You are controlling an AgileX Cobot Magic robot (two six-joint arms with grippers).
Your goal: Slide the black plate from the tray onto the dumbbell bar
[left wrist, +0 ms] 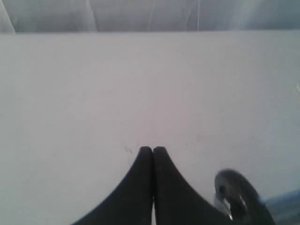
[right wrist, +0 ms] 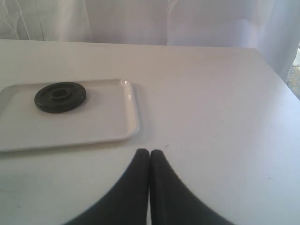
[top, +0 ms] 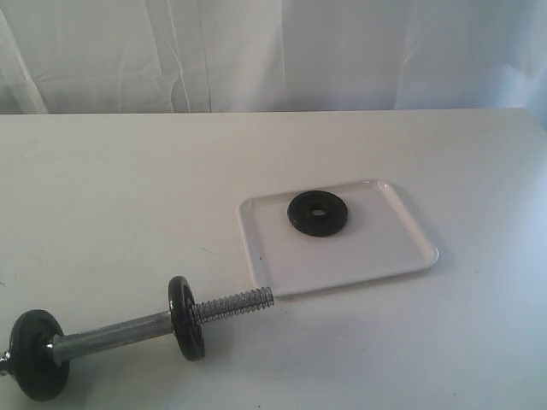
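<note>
Lying at the left of the worktop, the bar carries two discs; the blurred dark shape beside the left pincer, pressed together, is perhaps one. The plate lies flat in the tray. The right pincer, likewise pressed together, is well away from the tray.

Exterior overlooks the table — right wrist, low, shares the tray.
</note>
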